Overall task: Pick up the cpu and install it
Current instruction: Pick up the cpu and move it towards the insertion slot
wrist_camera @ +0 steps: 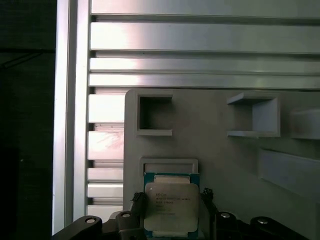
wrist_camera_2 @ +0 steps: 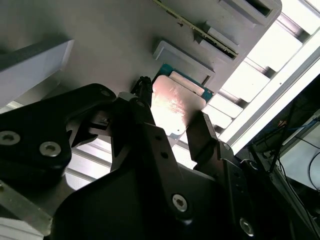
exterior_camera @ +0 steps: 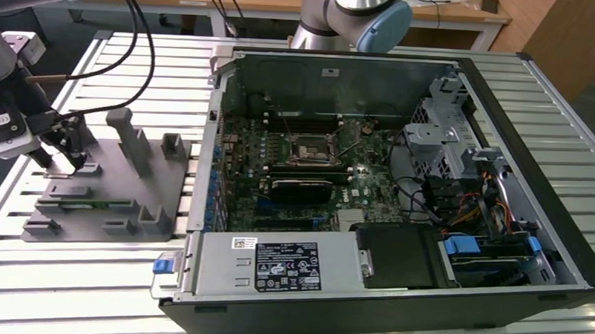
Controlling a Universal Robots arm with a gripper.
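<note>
- The exterior view takes in the whole workspace. An open computer case [exterior_camera: 536, 146] lies on the slatted aluminium tabletop [exterior_camera: 95, 279], with its motherboard [exterior_camera: 367, 177] exposed and a square processor socket [exterior_camera: 313, 149] near the board's middle.
- In that view a grey fixture [exterior_camera: 97, 223] with upright posts [exterior_camera: 130, 135] sits on the tabletop at the exterior view's left of the case. The claw [exterior_camera: 68, 166] is down over the fixture's far corner.
- The exterior view shows the pale cpu between the claw's tips; both wrist views do too.
- The first wrist view looks straight down on the cpu [wrist_camera: 171, 207]. Its pale metal top faces up and a blue-green board edge shows around it. It is held clear of a shallow framed recess of the fixture, beside two empty square pockets [wrist_camera: 155, 116].
- The second wrist view shows the same chip at a slant, its top glaring with reflected light.
- Writing: the cpu's top carries several lines of dark print. A white sticker and a black label [exterior_camera: 286, 265] sit on the silver panel at the case's near side.
- The claw is drawn narrow: its two black fingertips [wrist_camera: 139, 200] press against opposite edges of the cpu, which lies squarely between them and is held clear of the recess.
</note>
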